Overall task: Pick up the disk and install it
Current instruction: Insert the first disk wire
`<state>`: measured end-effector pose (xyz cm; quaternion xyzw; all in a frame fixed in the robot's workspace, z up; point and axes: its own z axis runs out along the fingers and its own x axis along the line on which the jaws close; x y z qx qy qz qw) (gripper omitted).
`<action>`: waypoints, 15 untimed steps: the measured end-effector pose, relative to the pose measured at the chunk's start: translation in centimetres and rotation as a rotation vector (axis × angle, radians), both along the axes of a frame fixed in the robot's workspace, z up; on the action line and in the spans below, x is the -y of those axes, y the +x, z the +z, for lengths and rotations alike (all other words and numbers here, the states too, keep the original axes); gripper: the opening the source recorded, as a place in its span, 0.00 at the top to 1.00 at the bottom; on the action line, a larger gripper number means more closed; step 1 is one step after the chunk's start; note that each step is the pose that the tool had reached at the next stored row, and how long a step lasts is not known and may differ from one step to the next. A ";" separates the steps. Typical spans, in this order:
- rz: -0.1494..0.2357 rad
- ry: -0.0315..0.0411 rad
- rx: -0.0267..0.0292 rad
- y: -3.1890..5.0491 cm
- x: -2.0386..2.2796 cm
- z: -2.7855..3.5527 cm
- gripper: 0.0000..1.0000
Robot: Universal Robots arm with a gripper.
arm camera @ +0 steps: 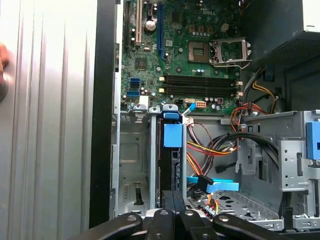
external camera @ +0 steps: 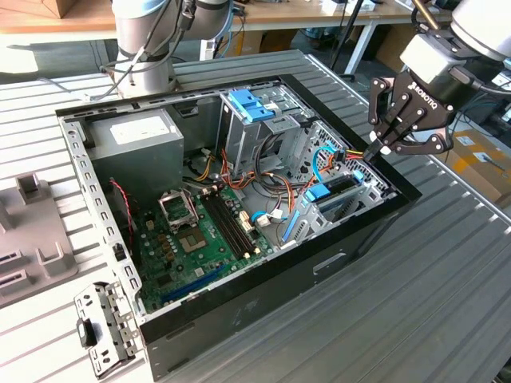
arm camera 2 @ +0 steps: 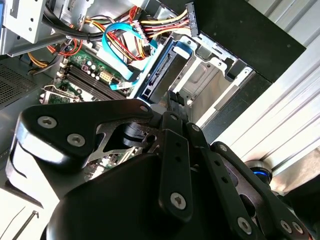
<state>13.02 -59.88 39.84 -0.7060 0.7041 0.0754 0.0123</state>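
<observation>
Basically, gripper (external camera: 375, 149) had fingers together, tips right at near end of disk (arm camera: 172, 150), which stood edge-on in drive bay (arm camera: 132, 160) w/ long axis running straight away.

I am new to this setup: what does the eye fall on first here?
First, the open computer case on the slatted table, its green motherboard bare. Then the black gripper, hanging over the case's edge at the exterior view's right, above the disk, which stands on edge with blue rails in its bay.
</observation>
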 end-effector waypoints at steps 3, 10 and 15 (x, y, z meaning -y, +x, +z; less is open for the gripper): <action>0.000 0.0000 -0.0003 0.13 0.01 -0.35 0.89; 0.004 -0.0004 -0.0010 1.31 -0.24 -1.04 0.89; 0.009 -0.0010 -0.0016 1.89 -0.31 -1.30 0.89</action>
